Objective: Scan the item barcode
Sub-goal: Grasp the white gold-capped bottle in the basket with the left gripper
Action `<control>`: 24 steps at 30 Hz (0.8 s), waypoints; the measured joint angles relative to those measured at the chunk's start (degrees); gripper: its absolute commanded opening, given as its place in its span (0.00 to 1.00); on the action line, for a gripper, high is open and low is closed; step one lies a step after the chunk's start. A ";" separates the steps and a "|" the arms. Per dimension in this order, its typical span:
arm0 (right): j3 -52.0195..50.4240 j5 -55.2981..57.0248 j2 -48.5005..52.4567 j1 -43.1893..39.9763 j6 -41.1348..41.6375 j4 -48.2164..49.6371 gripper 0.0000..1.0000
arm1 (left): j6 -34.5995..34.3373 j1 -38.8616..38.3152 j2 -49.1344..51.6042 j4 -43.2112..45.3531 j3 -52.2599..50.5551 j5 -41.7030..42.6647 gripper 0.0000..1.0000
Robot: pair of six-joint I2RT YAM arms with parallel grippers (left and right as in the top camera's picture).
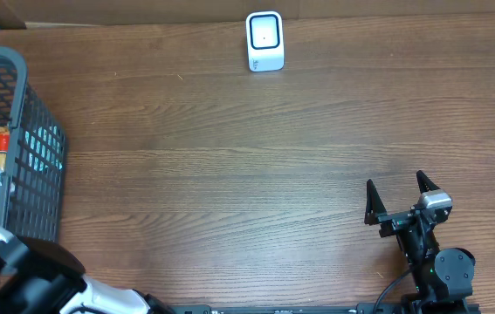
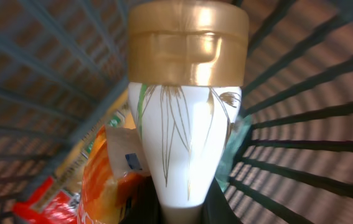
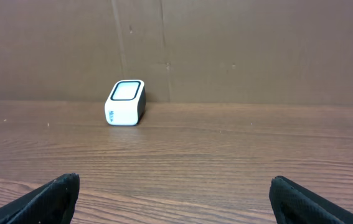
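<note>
1. Basket (image 1: 20, 148) at the left edge of the overhead frame holds the goods. The left claw (image 2: 182, 214) is down inside it, clamped on the end of a white bottle (image 2: 185, 137) opposite its gold cap (image 2: 188, 43). The bottle fills the middle of the left wrist frame.
2. An orange packet (image 2: 98, 186) lies against the bottle's left side. On a lift it could drag up with the bottle, or the cap could catch the basket's bars.
3. The bottle looks smooth and the grip sits at one end, so it may slip or swing during a carry. No barcode shows on the visible face; if the code ends up turned away, the scan would fail.
4. The scanner (image 1: 264, 41) stands at top centre, well apart from the basket across the desk (image 1: 230, 174), which makes for a long carry.
5. The right claw (image 1: 397, 202), at lower right, has its fingers spread wide and holds nothing.
</note>
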 measured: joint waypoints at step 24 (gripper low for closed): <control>0.00 0.02 0.00 0.00 -0.02 0.04 1.00 | 3.15 0.00 22.32 2.10 -5.03 1.77 0.43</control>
